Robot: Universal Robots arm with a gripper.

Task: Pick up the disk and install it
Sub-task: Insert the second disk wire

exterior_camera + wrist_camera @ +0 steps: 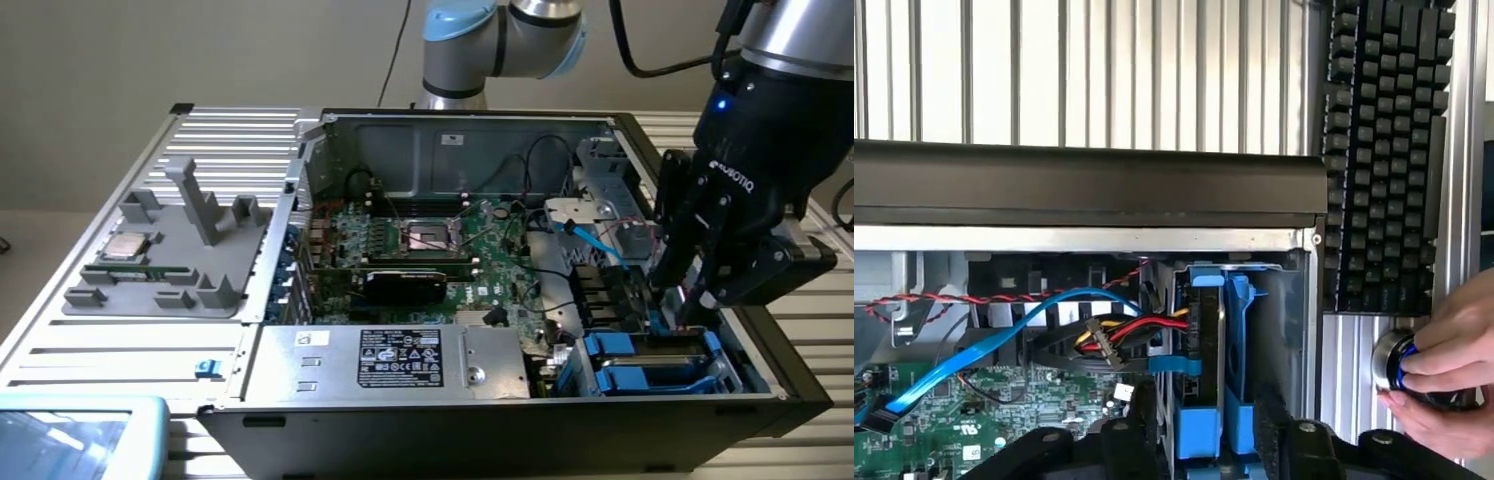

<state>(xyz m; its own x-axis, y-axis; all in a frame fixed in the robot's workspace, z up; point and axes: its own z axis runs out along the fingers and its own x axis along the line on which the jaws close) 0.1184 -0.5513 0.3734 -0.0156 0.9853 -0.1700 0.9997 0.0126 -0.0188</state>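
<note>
Blue carrier rails mark the disk (650, 362) in the exterior view: it stands on edge in the drive bay at the corner of the open computer case (441, 125) nearest the camera, on the exterior view's right. The gripper (681, 300) hangs directly above that bay, its black fingers reaching down to the top of the blue carriers. From this angle I cannot tell whether the fingers are pressing on the disk or standing just clear of it. On the grey tray (160, 265) to the exterior view's left, a CPU chip (128, 246) sits untouched, well apart from the work.

In the wrist view, the disk (1206, 370) is upright between its blue rails, sunk into the bay beside the case wall, with a bundle of cables (1119, 335) just beside it. The two fingers (1144, 410) flank it, one on each side, spread apart with a visible gap to the carrier, so the jaws look parted rather than clamped. A person's hand (1444, 375) rests on a round button outside the case, below a black keyboard (1384, 150).

By my judgement the pick-up is done and the disk is already in its slot; whether it is fully seated cannot be told.
</note>
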